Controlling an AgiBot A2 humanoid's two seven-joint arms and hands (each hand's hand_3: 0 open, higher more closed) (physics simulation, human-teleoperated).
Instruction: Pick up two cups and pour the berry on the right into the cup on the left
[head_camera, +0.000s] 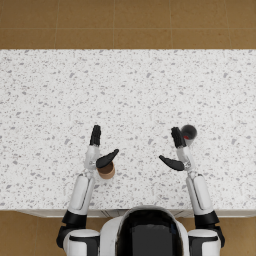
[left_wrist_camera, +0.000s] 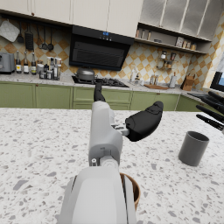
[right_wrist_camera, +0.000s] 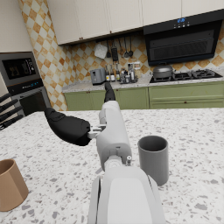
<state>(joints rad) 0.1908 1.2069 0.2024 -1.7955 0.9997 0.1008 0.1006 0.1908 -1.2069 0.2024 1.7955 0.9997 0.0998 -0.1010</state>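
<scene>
Left hand (head_camera: 98, 152) spread, empty | brown cup (head_camera: 106, 170) beside | right hand (head_camera: 177, 150) spread, empty | grey cup (head_camera: 188, 133) beside

**Left hand open above the counter**

The left hand (left_wrist_camera: 131, 120) holds nothing, fingers apart. A brown cup (left_wrist_camera: 132, 190) sits beside the forearm; a grey cup (left_wrist_camera: 193, 148) stands apart on the speckled counter (left_wrist_camera: 39, 144), near the right hand's fingertips (left_wrist_camera: 210, 113).

Two cups are seen on one tabletop (head_camera: 130, 85): one brown cup (head_camera: 106, 170) and one grey cup (head_camera: 189, 132). One red berry (head_camera: 187, 136) is seen inside the grey cup.
</scene>
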